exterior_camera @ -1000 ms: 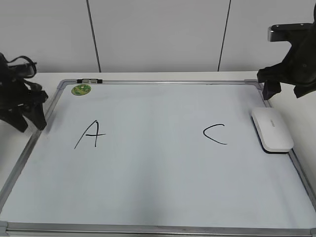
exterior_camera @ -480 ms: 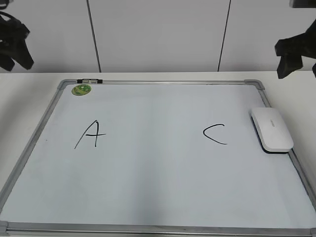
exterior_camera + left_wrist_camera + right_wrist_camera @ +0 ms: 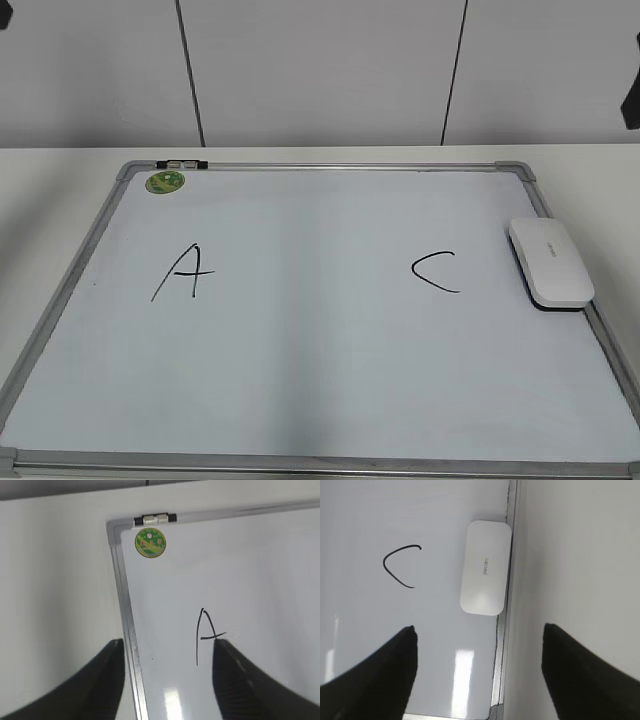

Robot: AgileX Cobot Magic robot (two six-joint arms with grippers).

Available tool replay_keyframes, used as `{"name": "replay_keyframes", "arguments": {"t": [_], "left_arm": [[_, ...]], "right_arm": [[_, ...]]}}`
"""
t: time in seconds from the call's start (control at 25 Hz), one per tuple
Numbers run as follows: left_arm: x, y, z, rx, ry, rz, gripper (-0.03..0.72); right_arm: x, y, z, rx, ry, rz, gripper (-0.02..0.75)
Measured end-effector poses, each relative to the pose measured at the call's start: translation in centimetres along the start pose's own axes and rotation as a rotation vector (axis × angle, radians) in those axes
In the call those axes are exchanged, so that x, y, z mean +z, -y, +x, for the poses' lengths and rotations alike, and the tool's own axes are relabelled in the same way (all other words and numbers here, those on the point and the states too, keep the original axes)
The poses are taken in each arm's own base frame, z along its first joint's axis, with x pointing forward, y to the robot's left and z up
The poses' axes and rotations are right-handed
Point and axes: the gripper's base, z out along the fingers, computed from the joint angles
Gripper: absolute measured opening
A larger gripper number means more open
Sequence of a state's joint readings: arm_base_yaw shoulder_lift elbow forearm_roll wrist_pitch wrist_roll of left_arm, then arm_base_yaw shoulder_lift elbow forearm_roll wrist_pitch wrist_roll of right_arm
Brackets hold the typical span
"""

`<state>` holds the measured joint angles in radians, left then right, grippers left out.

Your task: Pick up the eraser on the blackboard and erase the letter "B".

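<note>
The blackboard (image 3: 330, 400) is a white board with a grey frame and lies flat on the table. The eraser (image 3: 549, 262) is a flat white block lying at the board's right edge, and it also shows in the right wrist view (image 3: 485, 567). No letter "B" shows; the space between the black "A" (image 3: 182, 271) and the black "C" (image 3: 436, 271) is blank. My left gripper (image 3: 167, 647) is open and empty, high above the board's left frame near the "A" (image 3: 206, 635). My right gripper (image 3: 479, 632) is open and empty, high above the board's right edge, near the eraser.
A round green sticker (image 3: 164, 181) sits at the board's far left corner, beside a small clip (image 3: 181, 162) on the frame. White table (image 3: 60, 170) surrounds the board, with a grey panelled wall behind. Only dark slivers of the arms show at the exterior view's upper corners.
Both arms have risen from beside the board's left and right edges up and almost out of the exterior view. The eraser and the letters have not moved.
</note>
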<state>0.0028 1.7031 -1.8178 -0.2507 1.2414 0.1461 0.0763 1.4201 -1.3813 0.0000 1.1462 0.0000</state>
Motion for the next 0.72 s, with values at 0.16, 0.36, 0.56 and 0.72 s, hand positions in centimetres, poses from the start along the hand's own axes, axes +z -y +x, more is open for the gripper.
{"name": "replay_keyframes", "arguments": {"t": [0.16,0.36,0.56,0.72], "left_arm": [[-4.6,1.2,1.0,0.005,0.092,-0.005,0.475],[-7.9,2.2,4.6,-0.016,0.115,0.001,0.491],[-9.6,3.0,9.3,-0.023,0.098,0.002,0.492],[-10.3,3.4,13.1,-0.027,0.084,0.003,0.491]], "right_arm": [[-3.5,-0.1,1.5,-0.019,0.037,-0.006,0.592],[-7.9,-0.2,3.7,-0.020,0.132,-0.016,0.592],[-12.1,-0.2,6.2,-0.021,0.252,-0.021,0.592],[-14.2,-0.2,8.9,-0.022,0.321,-0.020,0.592]]}}
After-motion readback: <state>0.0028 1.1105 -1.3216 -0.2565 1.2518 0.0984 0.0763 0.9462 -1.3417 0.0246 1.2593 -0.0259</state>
